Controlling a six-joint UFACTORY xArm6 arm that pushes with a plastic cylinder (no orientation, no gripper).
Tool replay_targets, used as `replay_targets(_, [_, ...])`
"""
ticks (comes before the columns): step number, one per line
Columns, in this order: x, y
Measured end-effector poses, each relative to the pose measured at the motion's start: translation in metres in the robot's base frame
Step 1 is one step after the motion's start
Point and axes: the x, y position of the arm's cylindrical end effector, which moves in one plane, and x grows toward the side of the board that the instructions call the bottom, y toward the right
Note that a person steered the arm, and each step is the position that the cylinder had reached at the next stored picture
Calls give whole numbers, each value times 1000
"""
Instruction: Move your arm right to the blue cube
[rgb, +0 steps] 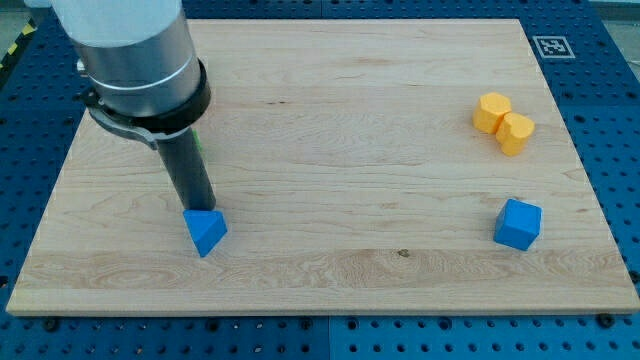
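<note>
My tip (203, 207) sits at the lower left of the frame, touching the top of a blue triangular block (206, 231) — it is a bare rod, grasping nothing. The blue cube (518, 224) lies well apart at the lower right of the wooden board (330, 130), below a yellow double-lobed block (504, 123).

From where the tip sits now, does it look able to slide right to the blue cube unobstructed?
Probably yes. My tip touches the blue triangular block at the view's left; bare board lies toward the blue cube, and the yellow blocks sit above that path.
</note>
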Motion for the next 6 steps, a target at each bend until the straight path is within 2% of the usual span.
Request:
replay_targets(1, [-16,24])
replay_targets(2, [-35,83])
replay_targets(3, [-46,157])
replay_targets(4, [-46,263])
replay_targets(5, [-33,371])
replay_targets(6, [20,455])
